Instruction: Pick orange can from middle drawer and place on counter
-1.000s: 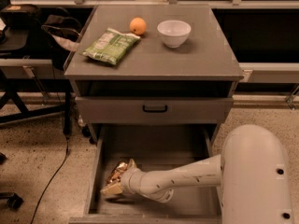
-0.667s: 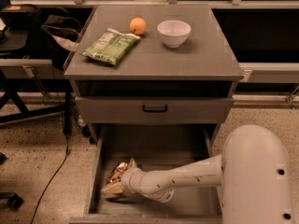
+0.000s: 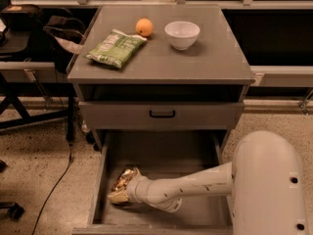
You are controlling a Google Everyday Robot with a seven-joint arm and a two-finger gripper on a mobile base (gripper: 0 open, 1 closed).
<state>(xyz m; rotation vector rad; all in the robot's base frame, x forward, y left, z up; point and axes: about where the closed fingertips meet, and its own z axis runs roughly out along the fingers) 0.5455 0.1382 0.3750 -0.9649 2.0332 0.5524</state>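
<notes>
The middle drawer (image 3: 161, 153) is pulled open at the bottom of the grey cabinet. The orange can (image 3: 125, 176), shiny, golden and dented, lies at the drawer's left side near the front. My white arm reaches into the drawer from the right, and my gripper (image 3: 120, 191) is right at the can, touching it or around it. The can rests low, at the drawer floor. The counter (image 3: 205, 62) is the cabinet's flat grey top, above and behind.
On the counter lie a green snack bag (image 3: 116, 48), a round orange fruit (image 3: 144, 27) and a white bowl (image 3: 182, 34). A shut drawer front with a black handle (image 3: 162, 114) sits above the open drawer. Chairs and bags (image 3: 58, 33) stand at the left; a cable (image 3: 54, 190) runs over the floor.
</notes>
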